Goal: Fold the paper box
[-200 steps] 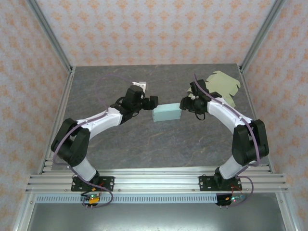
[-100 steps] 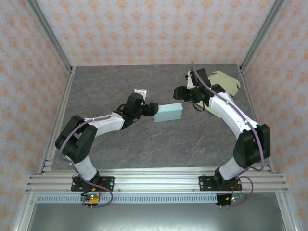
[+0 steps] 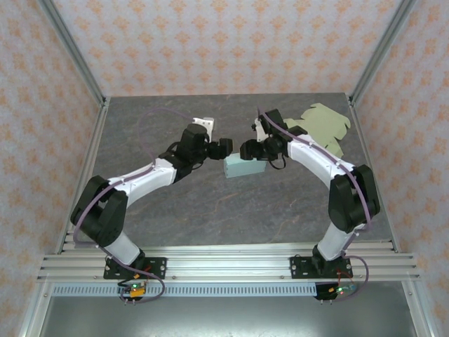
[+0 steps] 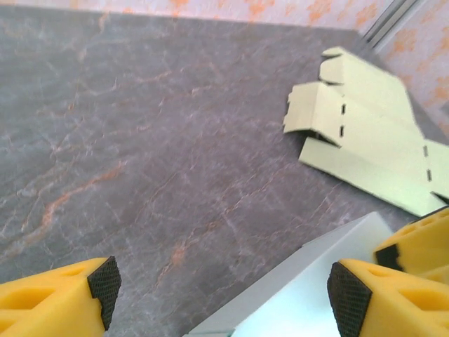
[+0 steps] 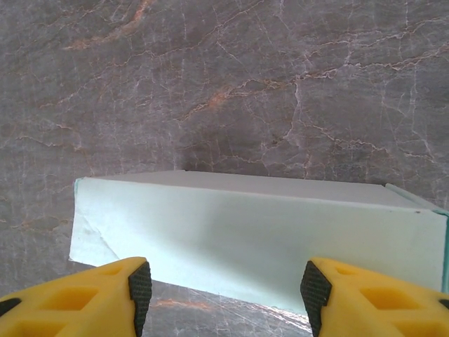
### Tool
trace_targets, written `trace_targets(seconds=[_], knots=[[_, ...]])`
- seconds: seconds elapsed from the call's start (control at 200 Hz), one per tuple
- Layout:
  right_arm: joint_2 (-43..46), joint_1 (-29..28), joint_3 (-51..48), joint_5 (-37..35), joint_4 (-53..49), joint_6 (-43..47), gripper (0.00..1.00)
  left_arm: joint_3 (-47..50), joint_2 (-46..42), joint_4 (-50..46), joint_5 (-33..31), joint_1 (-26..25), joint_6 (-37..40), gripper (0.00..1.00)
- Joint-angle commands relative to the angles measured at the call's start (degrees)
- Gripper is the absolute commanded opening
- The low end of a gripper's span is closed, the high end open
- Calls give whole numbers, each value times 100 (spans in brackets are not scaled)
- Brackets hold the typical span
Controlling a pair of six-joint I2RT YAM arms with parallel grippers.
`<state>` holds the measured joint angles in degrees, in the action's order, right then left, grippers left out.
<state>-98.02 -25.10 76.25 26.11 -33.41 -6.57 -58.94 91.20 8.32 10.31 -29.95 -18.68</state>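
Left gripper [image 3: 225, 147] and right gripper [image 3: 246, 150] are hovering at the box [image 3: 243, 168] on the worktop [image 3: 175, 210].
Both sets of jaws are standing spread, neither pinching it.

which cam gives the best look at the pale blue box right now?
Right wrist: the pale blue box is close up, one long face seen almost end to end. Top external shows it small, its far edge tucked under the right claw. Left wrist catches just one corner.

The pale teal paper box [image 3: 242, 169] lies folded shut, flat on the grey table [image 3: 175, 203].
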Motion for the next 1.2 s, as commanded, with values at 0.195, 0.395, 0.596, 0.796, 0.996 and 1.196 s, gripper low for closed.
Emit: trace_targets(seconds=[0.195, 0.395, 0.596, 0.796, 0.996, 1.196], knots=[[-200, 23, 69, -230, -427, -196, 62, 791, 353, 285, 197, -26, 79, 81], [-71, 36, 321, -206, -429, -281, 63, 1130, 578, 586, 169, -28, 35, 80], [199, 189, 576, -89, -181, -523, 64, 1138, 573, 378, 24, -37, 304, 79], [567, 730, 497, -892, -392, -2046, 73, 1117, 497, 365, -55, -79, 402, 79], [386, 620, 942, -70, -1355, -5120, 93, 1013, 555, 330, -115, -176, 478, 79], [505, 324, 325, -13, -877, -6960, 99, 978, 582, 423, -180, -200, 445, 79]])
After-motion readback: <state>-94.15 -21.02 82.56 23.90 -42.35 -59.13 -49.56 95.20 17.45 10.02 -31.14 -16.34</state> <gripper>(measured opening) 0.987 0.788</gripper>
